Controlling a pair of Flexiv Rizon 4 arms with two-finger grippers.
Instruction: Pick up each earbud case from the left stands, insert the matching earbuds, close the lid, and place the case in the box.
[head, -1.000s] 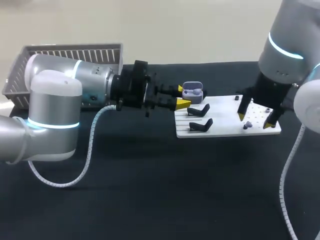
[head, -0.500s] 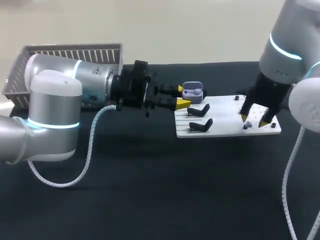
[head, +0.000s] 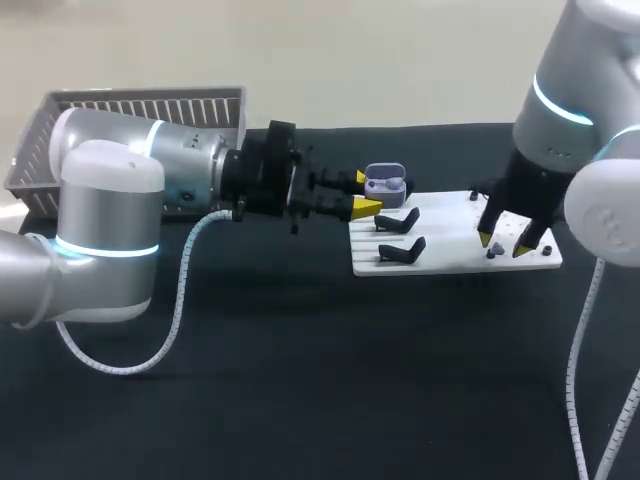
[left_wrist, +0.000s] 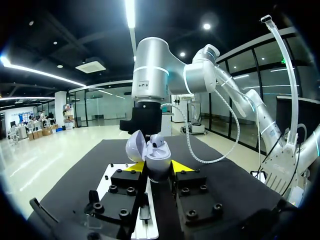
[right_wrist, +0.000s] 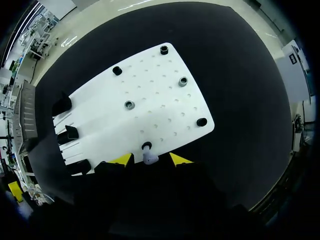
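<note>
Two pincers logged, view by view.

Head view. Left pincer (head: 362, 192): pinches the earbud case (head: 385, 185) from two sides, lid up. Right pincer (head: 502, 243): hangs tips-down over the white board (head: 450, 264), well ahead of the left pincer, spread, with a small earbud (head: 490, 252) just under and between its tips. Two black stands (head: 400, 220) just beside the left pincer's nearer tip, both bare. Basket (head: 130, 105) well behind the left pincer, back along its arm.

Left wrist view. Left pincer (left_wrist: 157, 169): presses both yellow tips against the case's rounded body. Lid (left_wrist: 134, 147) swung open to one side. Seated earbud (left_wrist: 158, 143) apparently in one cup; second cup not readable.

Right wrist view. Right pincer (right_wrist: 151, 162): spread, tips either side of the pale earbud, apart from it on both sides. Black holder (right_wrist: 146, 145) just ahead of the tips, touching the earbud. Other holders further ahead look bare.

Risks, as judged:
- An off-centre close could knock the earbud off its holder or pinch it crooked; small and rounded, so likely to twist or squirt out.
- A crooked earbud could jam at the case's cup.
- An insertion push could rotate the case in the left pincer, since the grip is on curved sides.

Surface: matte black tabletop (head: 300, 390) under both pincers; board flat, dotted with small holes. Room beyond the table edge visible in both wrist views.
</note>
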